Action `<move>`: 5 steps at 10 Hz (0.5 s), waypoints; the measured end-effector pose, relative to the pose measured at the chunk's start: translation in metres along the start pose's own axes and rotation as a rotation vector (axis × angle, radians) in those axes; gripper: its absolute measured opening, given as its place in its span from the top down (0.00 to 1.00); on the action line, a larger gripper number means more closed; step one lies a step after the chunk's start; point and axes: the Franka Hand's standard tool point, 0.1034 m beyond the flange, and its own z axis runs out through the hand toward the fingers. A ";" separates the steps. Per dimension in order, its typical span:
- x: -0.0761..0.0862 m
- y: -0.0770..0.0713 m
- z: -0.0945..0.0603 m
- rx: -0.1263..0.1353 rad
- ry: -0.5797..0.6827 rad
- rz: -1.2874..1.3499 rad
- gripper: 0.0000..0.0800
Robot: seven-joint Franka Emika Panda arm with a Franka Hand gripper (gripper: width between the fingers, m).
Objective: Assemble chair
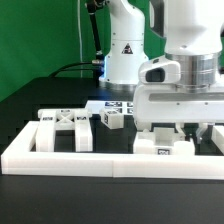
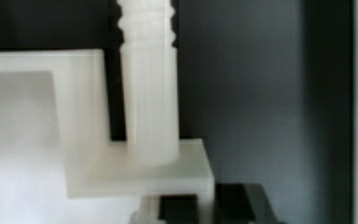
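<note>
Nearest the exterior camera, the low white border wall [image 1: 70,155] runs across the dark worktop [image 1: 30,100]. Just behind it, at the exterior view's right, tagged chair pieces [image 1: 160,147] lie directly beneath the tool [image 1: 182,128], which hangs low over them with its jaws clenched together; whether it touches them cannot be told. The wrist view shows a threaded leg [image 2: 149,80] lying flat, its end at a white block [image 2: 149,172], with a flat panel [image 2: 34,110] beside it, all close ahead of the dark fingertips [image 2: 179,208]. Towards the exterior view's left, well apart from the tool, sits the X-braced frame [image 1: 62,128], with a small tagged block [image 1: 110,120] between. Farther back lies the marker board [image 1: 118,104]
</note>
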 end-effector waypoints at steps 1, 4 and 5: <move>-0.001 -0.009 0.000 0.004 0.002 -0.013 0.96; 0.004 -0.035 -0.001 0.009 0.013 -0.050 0.96; 0.004 -0.035 -0.001 0.004 0.004 -0.037 0.96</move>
